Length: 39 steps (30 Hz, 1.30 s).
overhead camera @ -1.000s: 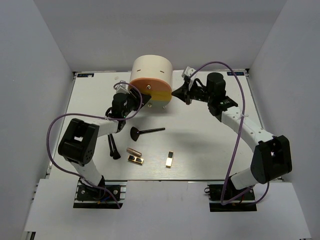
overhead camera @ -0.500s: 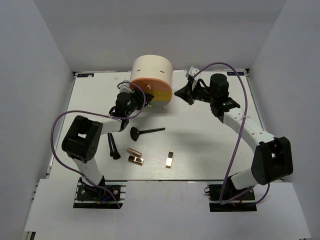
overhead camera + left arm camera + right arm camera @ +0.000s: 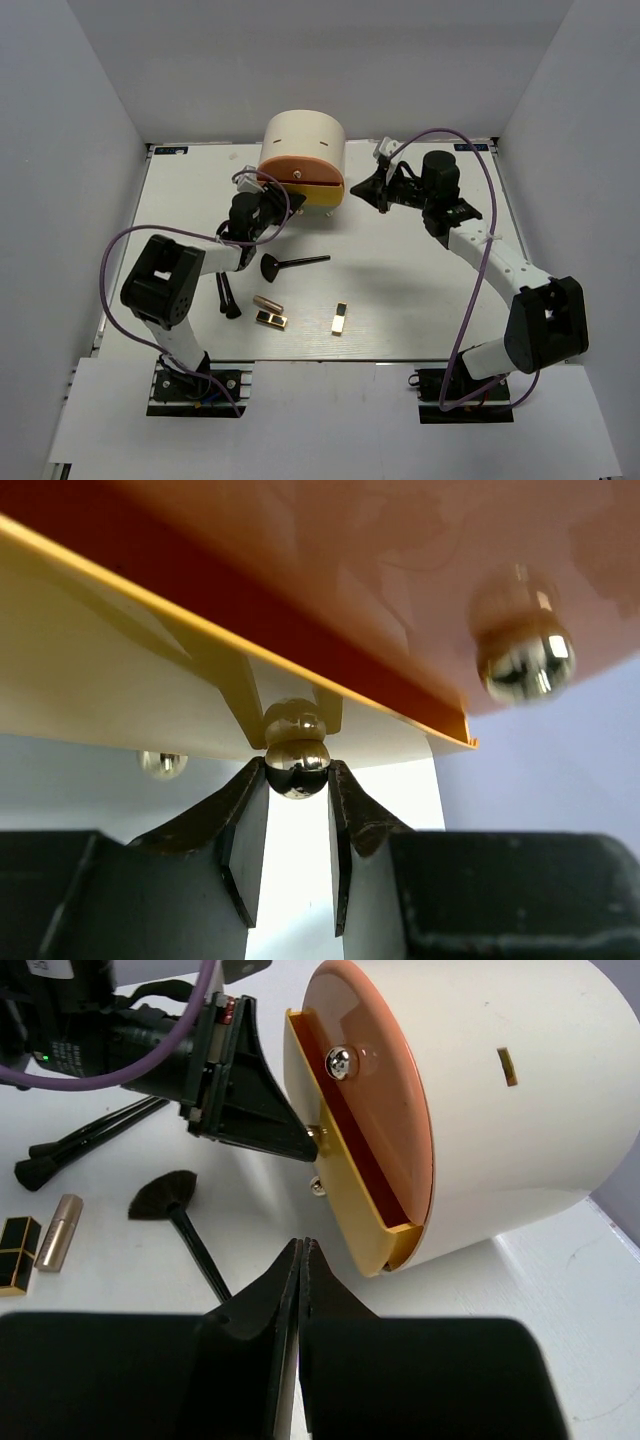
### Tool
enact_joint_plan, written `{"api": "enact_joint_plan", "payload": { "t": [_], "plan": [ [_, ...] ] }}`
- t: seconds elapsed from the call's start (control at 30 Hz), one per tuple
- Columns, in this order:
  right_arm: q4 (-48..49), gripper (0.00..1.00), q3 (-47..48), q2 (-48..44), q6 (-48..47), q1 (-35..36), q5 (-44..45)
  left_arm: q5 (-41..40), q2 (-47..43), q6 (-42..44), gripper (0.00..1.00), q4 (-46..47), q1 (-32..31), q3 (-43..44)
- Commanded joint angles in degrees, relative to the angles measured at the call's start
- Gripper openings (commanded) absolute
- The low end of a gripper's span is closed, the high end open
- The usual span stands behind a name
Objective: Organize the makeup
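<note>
My left gripper (image 3: 268,203) is shut on the small metal knob (image 3: 297,765) of the yellow drawer (image 3: 322,196), low on the cream box (image 3: 305,140). It also shows in the right wrist view (image 3: 300,1138). My right gripper (image 3: 362,190) is shut and empty, just right of the box, with its tips (image 3: 302,1250) short of the drawer (image 3: 345,1210). On the table lie a fan brush (image 3: 292,263), black brushes (image 3: 225,292), a copper lipstick (image 3: 267,302) and two gold-and-black cases (image 3: 271,320) (image 3: 341,319). The white tube and the mint-green bottle are out of view.
The orange drawer (image 3: 300,170) sits above the yellow one, with its own knob (image 3: 338,1058). White walls enclose the table on three sides. Purple cables loop over both arms.
The yellow drawer sticks out more than a second ago. My left gripper has shifted slightly towards the box, holding the knob. My right gripper has drawn back a little to the right.
</note>
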Motion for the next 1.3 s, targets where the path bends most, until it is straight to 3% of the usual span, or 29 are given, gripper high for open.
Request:
{"api": "enact_joint_plan", "payload": {
  "t": [0.0,0.33,0.47,0.57,0.73,0.93,1.13,1.27],
  "plan": [
    [2.0,0.03,-0.5,-2.4,-0.6,-0.2,-1.1,0.2,-6.1,0.2,0.23,0.2,-1.0,-4.1],
    [1.9,0.16,-1.4,-2.3,-1.0,-0.1,-5.1,-0.4,-15.7,0.0,0.25,-2.7,-2.7,-12.7],
    [0.4,0.36,-1.3,-2.0,-4.3,-0.1,-10.3,-1.1,-16.1,0.4,0.54,-4.1,-2.7,-13.0],
    [-3.2,0.44,-1.3,-1.9,-8.6,-0.1,-16.3,-0.9,-16.4,0.5,0.67,-4.1,-2.7,-12.2],
    [-18.8,0.44,-1.1,-1.6,-30.6,0.6,-25.6,-0.8,-19.6,2.4,0.75,-7.9,-2.7,-11.0],
    [-28.5,0.42,-2.5,-1.0,-48.6,2.5,-23.0,-3.2,-28.4,4.0,0.77,-18.2,-2.7,-12.7],
    [-30.9,0.25,-6.0,0.5,-56.3,7.3,-15.3,-10.2,-42.7,4.3,0.77,-32.1,-1.5,-15.7],
    [-23.0,0.17,-8.9,2.9,-54.2,13.8,-6.2,-19.3,-52.7,3.0,0.76,-47.9,-1.5,-16.4]
  ]
}}
